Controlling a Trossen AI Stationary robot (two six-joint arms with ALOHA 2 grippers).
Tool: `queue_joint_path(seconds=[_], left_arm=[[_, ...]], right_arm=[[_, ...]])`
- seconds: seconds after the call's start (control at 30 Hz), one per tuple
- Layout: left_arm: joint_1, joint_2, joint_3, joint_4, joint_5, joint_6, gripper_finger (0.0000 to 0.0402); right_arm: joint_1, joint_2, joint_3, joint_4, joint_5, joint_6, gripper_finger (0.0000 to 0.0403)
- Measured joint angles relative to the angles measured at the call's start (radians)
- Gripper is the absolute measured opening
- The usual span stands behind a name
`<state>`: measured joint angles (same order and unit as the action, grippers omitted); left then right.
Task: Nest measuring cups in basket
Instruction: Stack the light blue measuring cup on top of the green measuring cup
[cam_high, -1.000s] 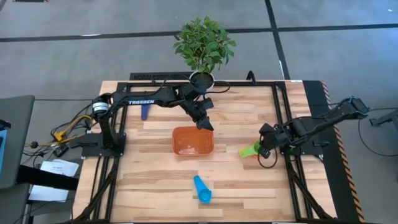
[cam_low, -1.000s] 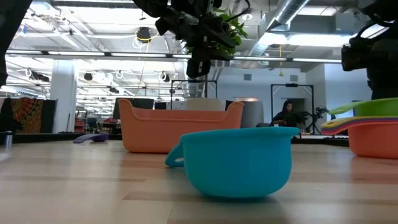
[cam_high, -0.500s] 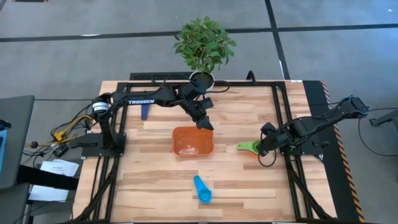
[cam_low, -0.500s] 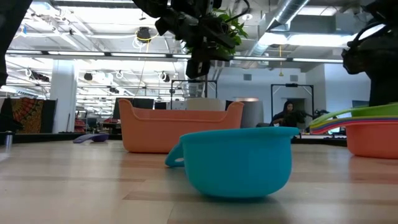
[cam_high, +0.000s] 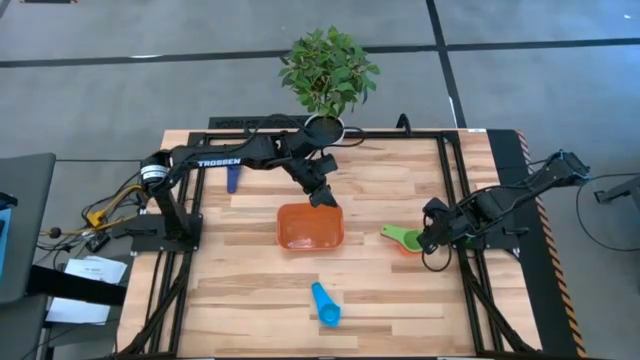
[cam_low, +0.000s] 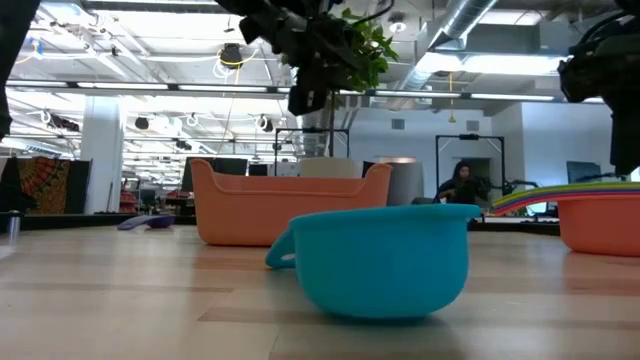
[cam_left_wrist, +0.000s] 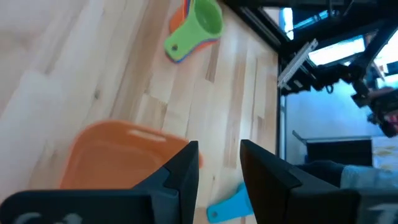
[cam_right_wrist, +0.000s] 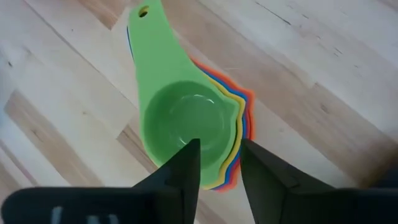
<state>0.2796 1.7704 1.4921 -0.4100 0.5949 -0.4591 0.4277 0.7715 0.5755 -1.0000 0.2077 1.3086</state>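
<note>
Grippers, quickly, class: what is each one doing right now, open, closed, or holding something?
Left gripper: open, holding nothing, hovering above the basket.
Right gripper: open, empty, just above the green cup on the nested stack.

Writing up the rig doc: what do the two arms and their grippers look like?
Both arms are dark, slim and multi-jointed. The left arm carries white TROSSEN lettering on its long link and a silver ring near its base, with loose cables beside it. The left gripper and right gripper each have two dark, flat, angular fingers.
</note>
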Motion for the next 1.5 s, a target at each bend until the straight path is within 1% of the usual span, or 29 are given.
queue_joint_path(seconds=[0.13, 0.2, 0.3, 0.43, 0.53, 0.6, 0.7, 0.77, 0.83, 0.9, 0.97, 1.07, 1.13, 1.23, 1.3, 1.4, 1.5], left_arm=[[0.002, -0.028, 0.0, -0.051, -0.038, 0.04, 0.0106], [0.008, -0.049, 0.0, -0.106, -0.071, 0.077, 0.0106], [0.029, -0.089, 0.0, -0.202, -0.131, 0.142, 0.0106], [0.063, -0.156, -0.002, -0.355, -0.232, 0.199, 0.0106], [0.068, -0.215, -0.004, -0.437, -0.307, 0.235, 0.0106], [0.067, -0.252, -0.005, -0.482, -0.358, 0.257, 0.0106], [0.066, -0.299, -0.005, -0.523, -0.418, 0.289, 0.0106], [0.067, -0.32, -0.005, -0.542, -0.43, 0.327, 0.0106], [0.067, -0.333, -0.011, -0.564, -0.425, 0.4, 0.0106], [0.066, -0.353, -0.041, -0.565, -0.404, 0.453, 0.0106], [0.058, -0.383, -0.09, -0.531, -0.346, 0.477, 0.0106], [0.022, -0.422, -0.174, -0.442, -0.275, 0.483, 0.0104], [-0.019, -0.442, -0.222, -0.378, -0.255, 0.476, 0.01], [-0.09, -0.451, -0.262, -0.318, -0.268, 0.46, 0.0091], [-0.138, -0.451, -0.271, -0.299, -0.296, 0.451, 0.0086], [-0.206, -0.449, -0.271, -0.266, -0.366, 0.422, 0.0081], [-0.262, -0.449, -0.271, -0.237, -0.425, 0.376, 0.008]], right_arm=[[0.003, 0.001, 0.0, 0.004, 0.001, 0.004, 0.0125], [0.003, 0.0, 0.008, 0.025, 0.023, 0.004, 0.012], [0.003, -0.001, 0.034, 0.111, 0.106, -0.007, 0.0113], [0.003, 0.002, 0.059, 0.277, 0.228, -0.072, 0.0103], [0.003, 0.006, 0.059, 0.369, 0.288, -0.101, 0.0099], [0.003, 0.023, 0.059, 0.414, 0.299, -0.095, 0.0098], [0.006, 0.061, 0.059, 0.437, 0.298, -0.031, 0.0098], [0.017, 0.096, 0.059, 0.459, 0.295, 0.01, 0.0098], [0.032, 0.142, 0.058, 0.478, 0.292, 0.032, 0.0097], [0.046, 0.193, 0.059, 0.506, 0.291, 0.059, 0.0097], [0.062, 0.24, 0.058, 0.545, 0.291, 0.077, 0.0097], [0.072, 0.304, 0.058, 0.635, 0.291, 0.074, 0.0097], [0.074, 0.343, 0.058, 0.712, 0.294, 0.049, 0.0097], [0.072, 0.4, 0.058, 0.857, 0.328, 0.023, 0.0097], [0.066, 0.442, 0.058, 0.951, 0.33, 0.02, 0.0097], [0.039, 0.497, 0.058, 1.062, 0.296, -0.009, 0.0097], [0.012, 0.538, 0.058, 1.144, 0.241, -0.056, 0.0097]])
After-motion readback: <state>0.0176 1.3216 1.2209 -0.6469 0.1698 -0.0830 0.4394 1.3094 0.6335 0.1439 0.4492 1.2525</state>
